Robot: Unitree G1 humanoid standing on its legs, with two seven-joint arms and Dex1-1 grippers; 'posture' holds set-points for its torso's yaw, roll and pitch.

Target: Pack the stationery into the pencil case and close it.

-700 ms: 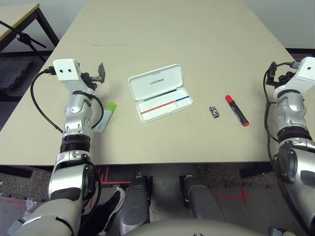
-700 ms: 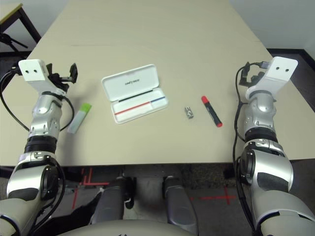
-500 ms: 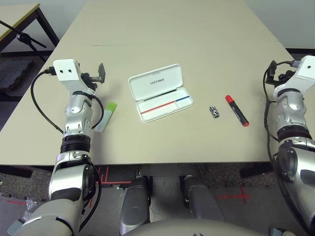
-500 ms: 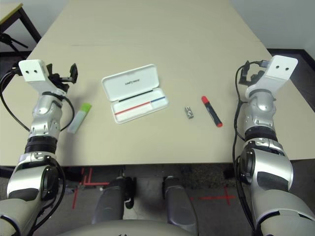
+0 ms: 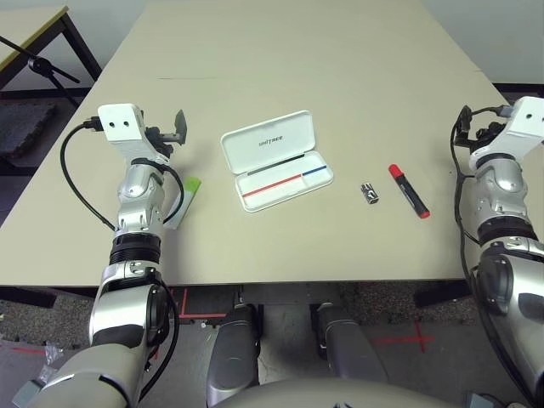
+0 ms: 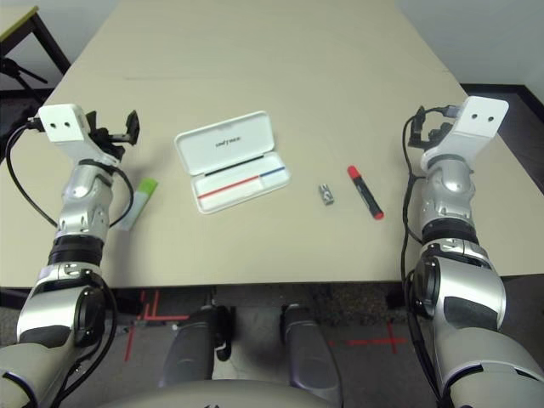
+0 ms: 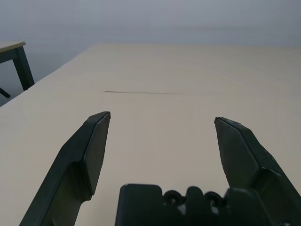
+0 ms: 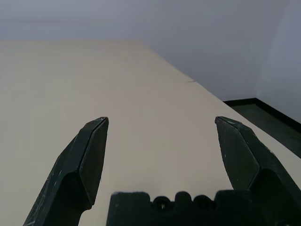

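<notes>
Pencil case (image 5: 274, 160) open mid-table; left arm (image 5: 140, 200) overlaps green-capped stick (image 5: 189, 192).

Broad beige table (image 5: 340, 76), a second table's corner (image 5: 34, 21) beyond its far-left edge.

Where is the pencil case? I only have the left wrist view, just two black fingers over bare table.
Observer: The pencil case lies open mid-table, between the two arms.
Operator: Anything in it yet?
Observer: No. The red marker and the small metal piece lie on the table to its right.
Operator: And the green-capped stick?
Observer: The stick lies to the case's left, beside the left forearm, nearer the robot than the open left gripper.
</notes>
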